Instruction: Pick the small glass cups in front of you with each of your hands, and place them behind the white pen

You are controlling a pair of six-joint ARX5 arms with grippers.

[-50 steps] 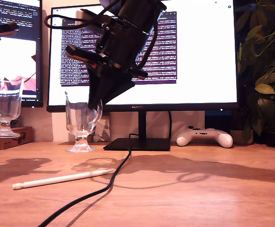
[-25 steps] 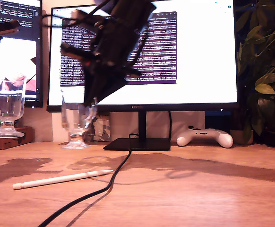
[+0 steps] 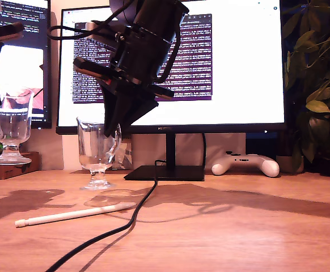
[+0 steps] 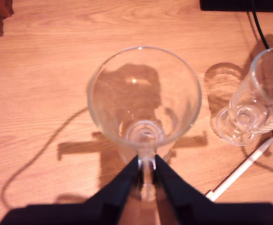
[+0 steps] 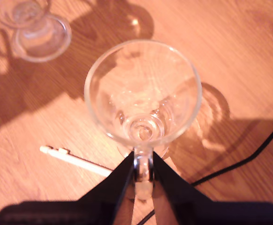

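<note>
Both glass cups are held by their handles. My first gripper (image 4: pixel 146 161) is shut on one cup (image 4: pixel 143 93), which hangs above the table at the exterior view's far left (image 3: pixel 9 122). My second gripper (image 5: pixel 143 159) is shut on the other cup (image 5: pixel 143 93), upright near the exterior view's middle (image 3: pixel 97 150). Its foot is at or just above the wood, behind the white pen (image 3: pixel 74 214). I cannot tell if it touches. The pen lies flat, seen beside each held cup (image 4: pixel 242 171) (image 5: pixel 75 159).
A black cable (image 3: pixel 125 224) runs from the monitor stand (image 3: pixel 165 173) across the table past the pen's tip. A white game controller (image 3: pixel 245 164) lies at the back toward the exterior view's right, beside a plant (image 3: pixel 318 85). A small box (image 3: pixel 15 164) sits at the back, exterior view's left.
My second gripper swung toward the exterior view's left with its cup, then came back and lowered it toward the table. The other cup drifted slightly toward the exterior view's right.
</note>
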